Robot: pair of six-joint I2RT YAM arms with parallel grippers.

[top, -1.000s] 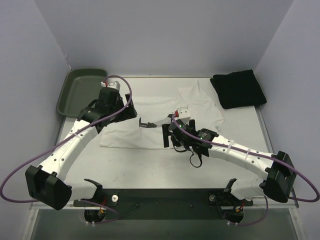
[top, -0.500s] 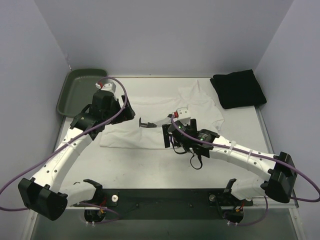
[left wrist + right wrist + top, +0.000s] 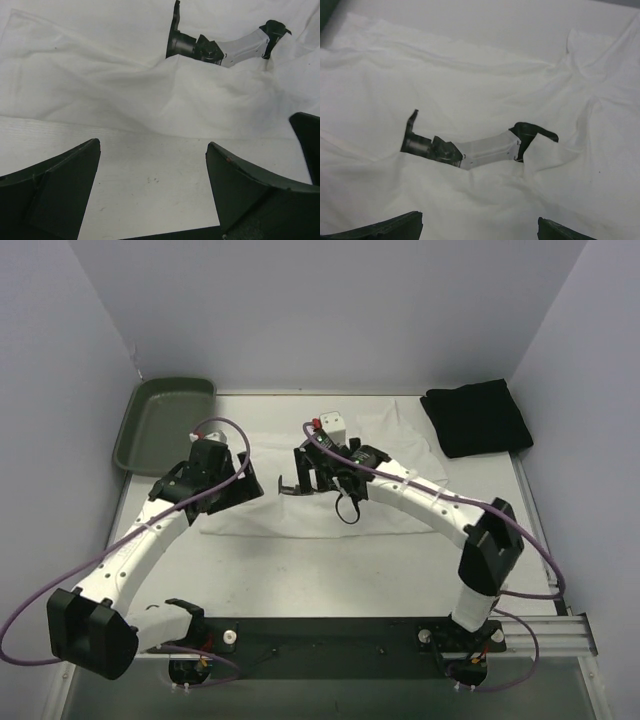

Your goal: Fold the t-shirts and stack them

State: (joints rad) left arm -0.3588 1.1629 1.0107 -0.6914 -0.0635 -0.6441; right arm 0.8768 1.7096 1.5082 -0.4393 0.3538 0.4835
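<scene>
The white t-shirt (image 3: pixel 395 515) lies spread and rumpled across the middle of the table (image 3: pixel 300 580). The same t-shirt fills the right wrist view (image 3: pixel 470 75). The black t-shirt (image 3: pixel 476 418) sits folded at the back right. My right gripper (image 3: pixel 325 475) hangs open above the white t-shirt's middle, nothing between its fingers (image 3: pixel 480 217). My left gripper (image 3: pixel 250 485) is open at the white t-shirt's (image 3: pixel 100 85) left part. Bare table shows between its fingers (image 3: pixel 152 145), with the cloth's edge just ahead.
A black and white hard piece (image 3: pixel 290 485) lies on the white t-shirt, partly covered by a fold (image 3: pixel 470 150); the left wrist view shows it ahead (image 3: pixel 220 47). A dark green tray (image 3: pixel 165 420) stands at the back left. Walls close in three sides.
My right arm has swung back and left, from the white t-shirt's front edge to above its middle. The left gripper has drifted slightly toward the front. The white t-shirt lies as it did before.
</scene>
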